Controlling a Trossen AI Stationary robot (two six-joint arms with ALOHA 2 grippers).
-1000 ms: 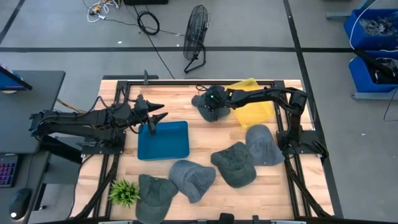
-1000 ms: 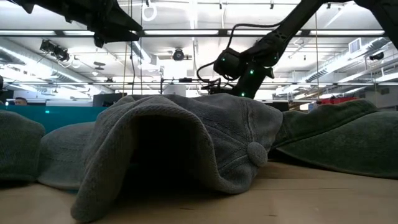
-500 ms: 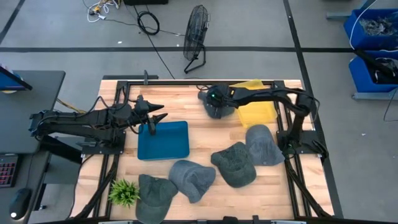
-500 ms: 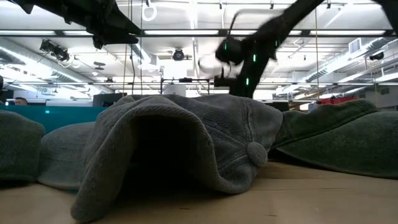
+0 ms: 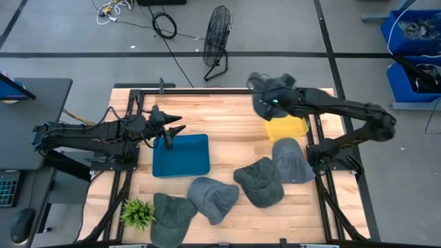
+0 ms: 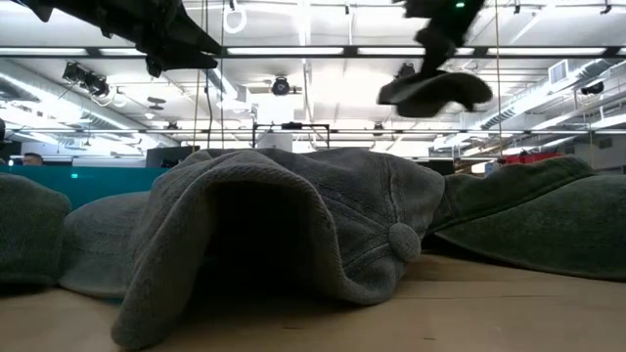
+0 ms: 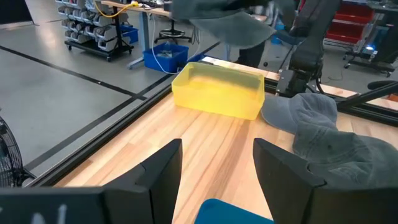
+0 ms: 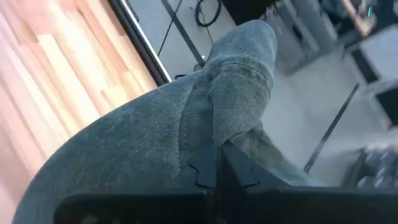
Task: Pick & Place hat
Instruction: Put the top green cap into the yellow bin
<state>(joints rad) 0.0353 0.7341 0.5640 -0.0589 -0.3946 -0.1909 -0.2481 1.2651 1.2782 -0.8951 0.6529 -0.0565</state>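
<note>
My right gripper (image 8: 217, 169) is shut on a grey hat (image 5: 262, 91) and holds it high above the table's far right part, next to the yellow bin (image 5: 286, 127). In the low view the hat (image 6: 435, 90) hangs under the gripper (image 6: 437, 44). The left wrist view shows the same hat (image 7: 230, 22) above the yellow bin (image 7: 217, 92). My left gripper (image 5: 172, 129) stands open and holds nothing, raised over the far left corner of the blue tray (image 5: 180, 156). My right gripper pinches a raised fold of the hat's cloth (image 8: 231, 134) between its two shut fingers. The fingers come slanting down from above. The hat hangs below them, lifted clear of the table and the bin, with its brim (image 6: 468, 93) sticking out sideways.
Several more grey hats (image 5: 260, 181) lie along the table's near half, one (image 5: 289, 160) beside the right arm's base. A small green plant (image 5: 136, 212) stands at the near left corner. Bare wood (image 5: 227, 131) lies between tray and bin.
My right gripper has risen fast and swung toward the table's far right, tipping less steeply. The grey hat, which lay on the table at the far middle, has gone up with it and now hangs clear by the yellow bin.
</note>
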